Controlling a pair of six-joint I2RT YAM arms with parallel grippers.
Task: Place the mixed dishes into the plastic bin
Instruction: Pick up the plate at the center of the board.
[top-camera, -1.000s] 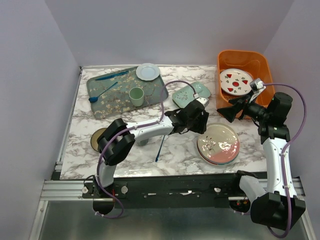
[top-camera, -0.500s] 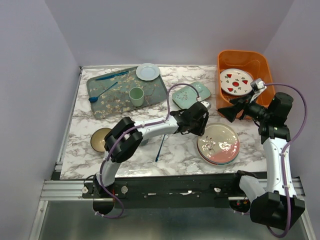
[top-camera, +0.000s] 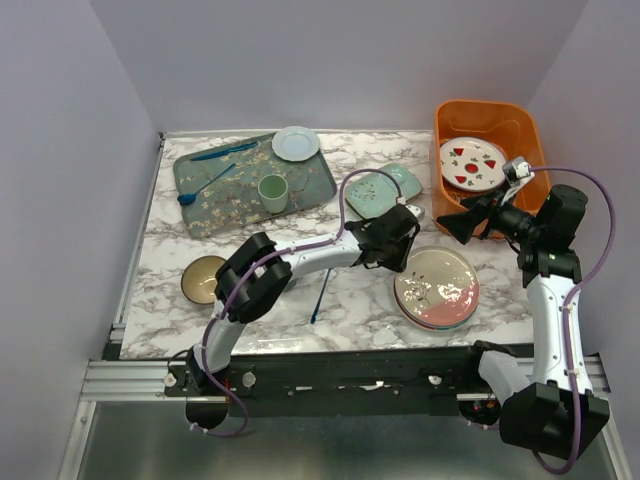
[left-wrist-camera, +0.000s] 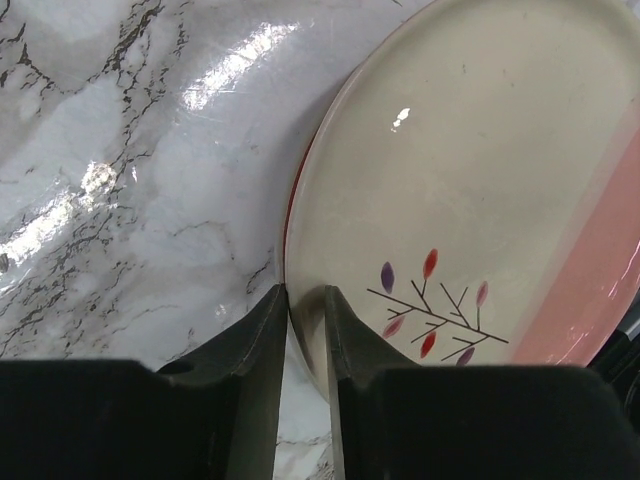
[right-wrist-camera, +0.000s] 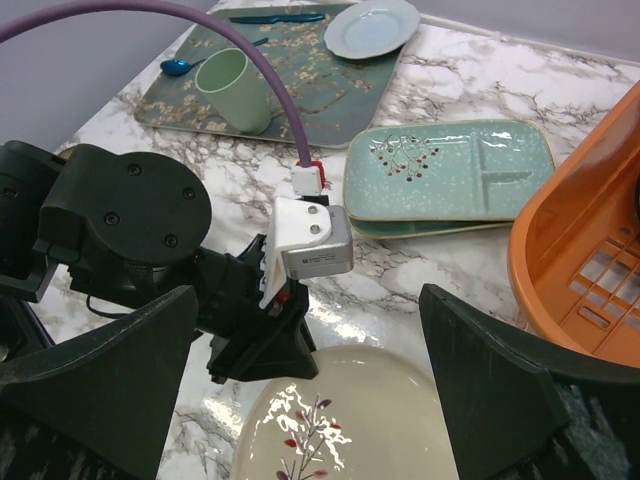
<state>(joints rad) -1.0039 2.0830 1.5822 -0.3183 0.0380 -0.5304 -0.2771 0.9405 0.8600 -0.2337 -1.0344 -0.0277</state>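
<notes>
A cream plate with a twig pattern (top-camera: 437, 283) (left-wrist-camera: 480, 170) and a pink side tops a stack with a red edge below it, at the front right of the table. My left gripper (top-camera: 402, 258) (left-wrist-camera: 305, 292) is shut on the cream plate's left rim, one finger above it and one outside. The orange plastic bin (top-camera: 485, 108) at the back right holds a white plate with red marks (top-camera: 472, 163). My right gripper (top-camera: 447, 226) (right-wrist-camera: 308, 292) hovers open above the cream plate (right-wrist-camera: 340, 420), holding nothing. A pale-green divided dish (top-camera: 383, 188) lies behind the left gripper.
A tan bowl (top-camera: 203, 279) sits at the front left. The dark floral tray (top-camera: 215, 205) at the back left carries a green cup (top-camera: 272, 192), a small pale plate (top-camera: 296, 143) and blue utensils. A blue stick (top-camera: 322, 293) lies beside the left arm.
My left gripper has lowered to the plate stack and its jaws have narrowed onto the top plate's rim. The right arm has hardly moved.
</notes>
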